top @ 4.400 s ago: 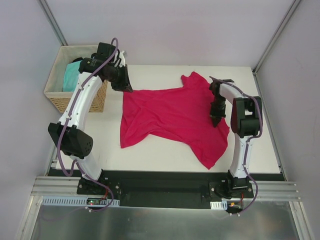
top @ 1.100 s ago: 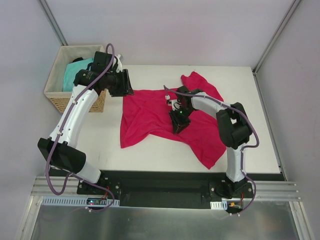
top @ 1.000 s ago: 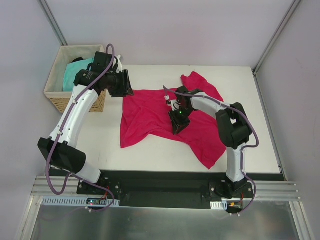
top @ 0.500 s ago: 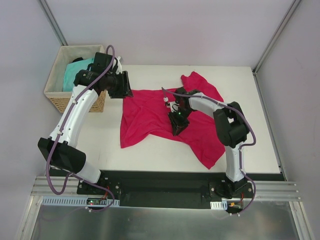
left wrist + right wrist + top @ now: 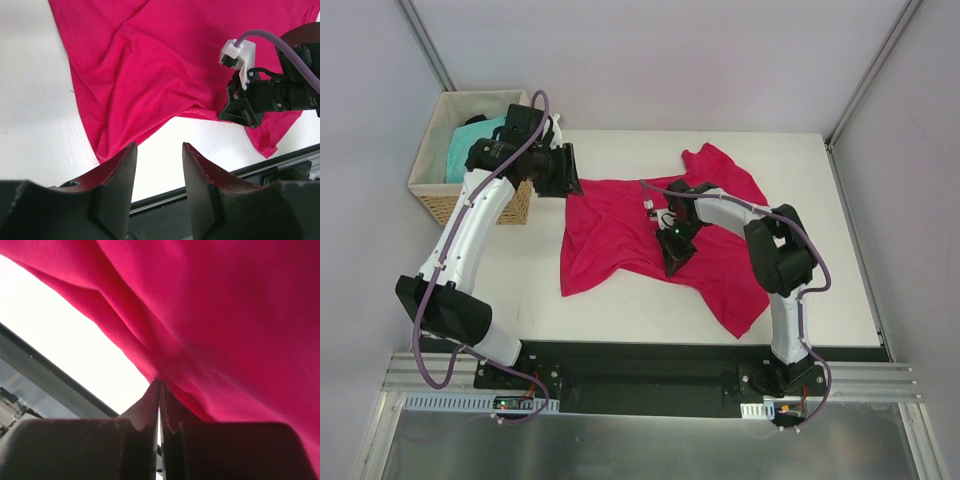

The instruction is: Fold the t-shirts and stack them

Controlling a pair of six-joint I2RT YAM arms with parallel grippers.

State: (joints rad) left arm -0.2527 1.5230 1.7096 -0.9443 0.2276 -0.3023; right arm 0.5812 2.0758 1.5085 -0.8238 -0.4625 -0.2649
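Right gripper (image 5: 159, 385): fingers pressed together, pinching a fold of the near hem at their tips.
Pink t-shirt (image 5: 615, 225): lies creased and spread on the white table (image 5: 810, 180). One sleeve points to the near right and another to the far edge.
Hem at the jaws: the creases run together at the closed fingertips. Bare table shows just beyond them in the right wrist view.
Markings: a white plug (image 5: 238, 52) and a green light (image 5: 673, 229) sit on the right wrist. Any lettering there is too small to read.
Left gripper (image 5: 159, 147): fingers partly apart with nothing between them. It hangs above the far left corner of the pink t-shirt, clear of the cloth.
Turquoise t-shirt (image 5: 463, 152): bunched inside the basket (image 5: 440, 205), which stands on the far left corner of the table.
Hidden: the left arm and the basket wall cover much of the turquoise t-shirt. The right arm crosses the pink t-shirt, and its collar cannot be picked out among the creases.
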